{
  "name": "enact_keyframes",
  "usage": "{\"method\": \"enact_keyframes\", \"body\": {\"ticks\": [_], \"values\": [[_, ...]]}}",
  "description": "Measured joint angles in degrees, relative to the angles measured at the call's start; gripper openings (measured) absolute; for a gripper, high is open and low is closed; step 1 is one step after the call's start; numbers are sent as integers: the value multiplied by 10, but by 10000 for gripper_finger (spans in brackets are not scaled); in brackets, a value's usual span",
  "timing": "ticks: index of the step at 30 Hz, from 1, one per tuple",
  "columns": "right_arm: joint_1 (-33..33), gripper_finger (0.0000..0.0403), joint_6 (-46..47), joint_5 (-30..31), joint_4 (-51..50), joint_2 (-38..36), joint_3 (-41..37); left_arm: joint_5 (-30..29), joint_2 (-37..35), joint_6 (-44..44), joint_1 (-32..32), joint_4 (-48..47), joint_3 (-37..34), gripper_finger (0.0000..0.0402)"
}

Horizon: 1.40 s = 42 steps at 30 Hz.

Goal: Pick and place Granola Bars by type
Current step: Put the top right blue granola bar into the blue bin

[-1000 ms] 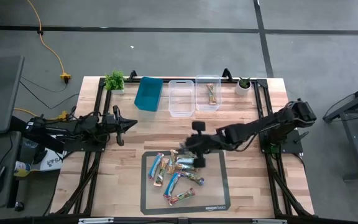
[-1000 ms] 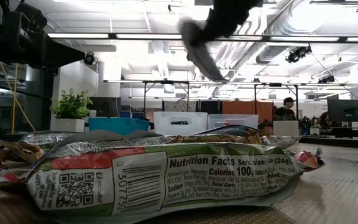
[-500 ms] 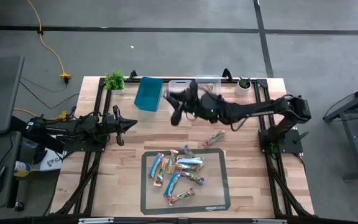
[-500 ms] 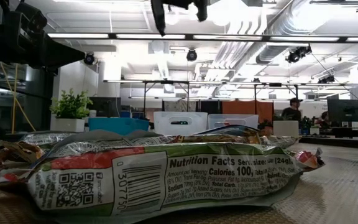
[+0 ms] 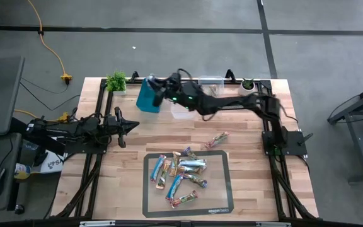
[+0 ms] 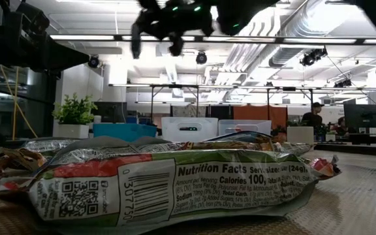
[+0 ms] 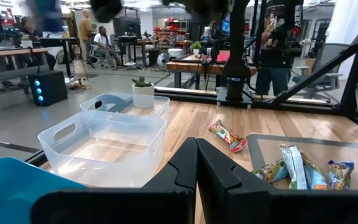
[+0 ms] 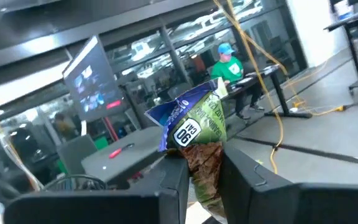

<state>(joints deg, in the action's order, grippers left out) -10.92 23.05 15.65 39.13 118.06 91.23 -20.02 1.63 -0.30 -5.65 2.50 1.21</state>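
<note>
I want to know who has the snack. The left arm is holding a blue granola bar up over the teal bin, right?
Not quite: the right gripper holds the blue granola bar, as the right wrist view shows. It is over the teal bin; the left gripper waits, shut.

A large foil-wrapped granola bar with a white nutrition-facts panel, a barcode and a QR code fills the lower middle of the frame, its wrapper green and red along the top edge. More crinkled wrappers lie at lower left. Behind, left of centre, a small green plant in a white pot, a teal plastic bin and a clear plastic bin stand in a row. A dark robot arm crosses the top centre.
</note>
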Motion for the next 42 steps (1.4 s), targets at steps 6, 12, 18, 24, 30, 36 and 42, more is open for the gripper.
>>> {"method": "enact_keyframes", "body": {"ticks": [6,12,18,24,30,36,42], "values": [[-22,58,44,-6,-133,110,163,0,0,0,0,0,0,0],[-56,58,209,8,-316,191,285,0,0,0,0,0,0,0],[-84,58,366,-28,-371,222,292,0,0,0,0,0,0,0],[-94,58,450,-50,-377,224,265,0,0,0,0,0,0,0],[-94,58,476,-50,-376,224,264,0,0,0,0,0,0,0],[-94,58,475,-50,-393,224,264,0,0,0,0,0,0,0],[-95,58,469,-48,-441,224,263,0,0,0,0,0,0,0]]}}
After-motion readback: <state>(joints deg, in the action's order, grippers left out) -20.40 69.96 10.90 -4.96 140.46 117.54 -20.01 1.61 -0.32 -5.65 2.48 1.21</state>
